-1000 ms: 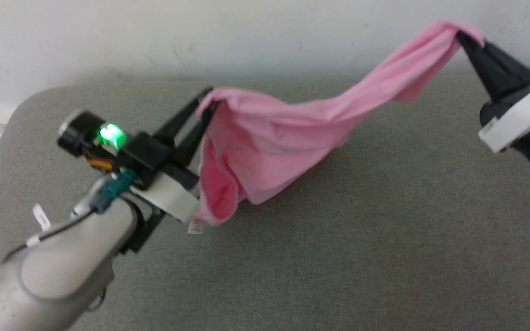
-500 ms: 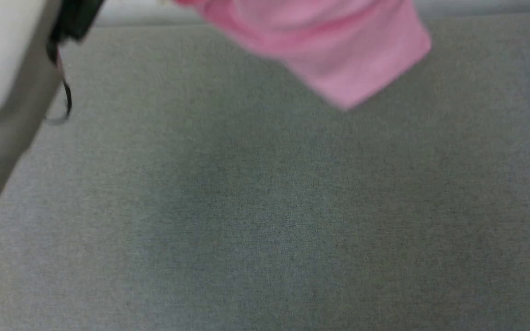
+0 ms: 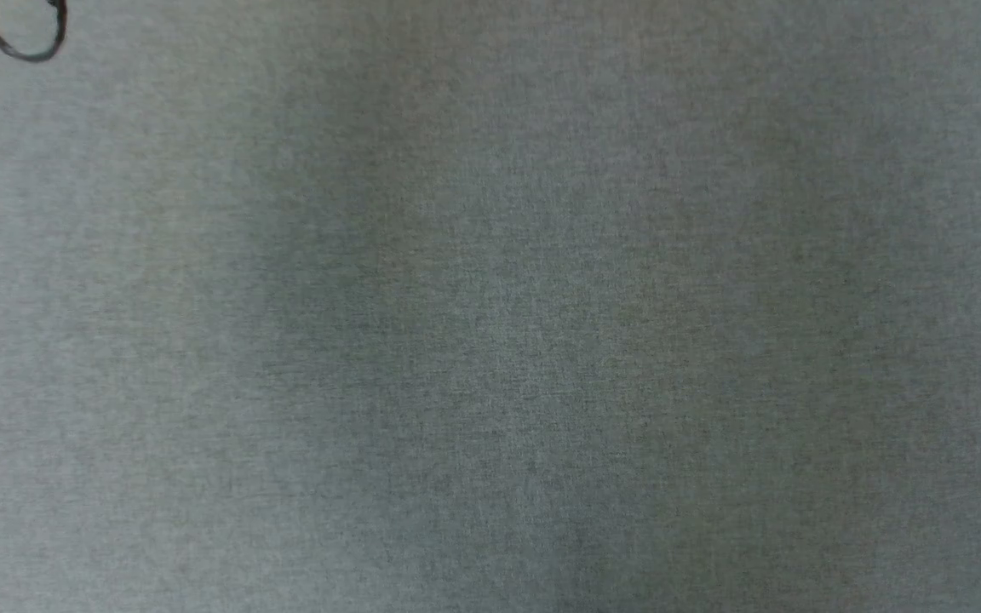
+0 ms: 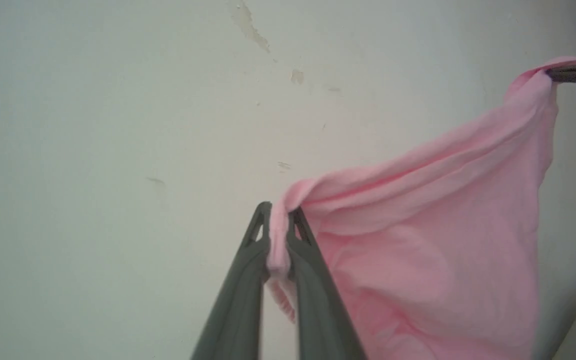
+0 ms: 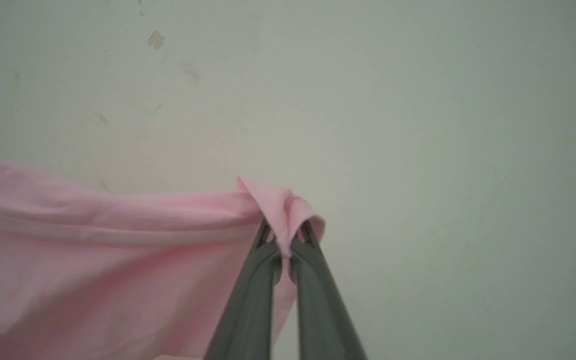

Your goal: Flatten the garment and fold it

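Jaws on both sides are clamped on the garment (image 4: 418, 240): my left gripper (image 4: 279, 220) pinches one bunched edge, my right gripper (image 5: 284, 235) another. I see the cloth hanging stretched between them in the air, against a pale wall (image 4: 118, 125). My head camera looks down on the grey table (image 3: 490, 340).

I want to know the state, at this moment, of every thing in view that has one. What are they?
garment: hangs sagging between both end effectors, not flattened, not folded.
left end effector: shut on a bunched edge of the garment.
right end effector: shut on another bunched edge.
wall: pale, with small chips.
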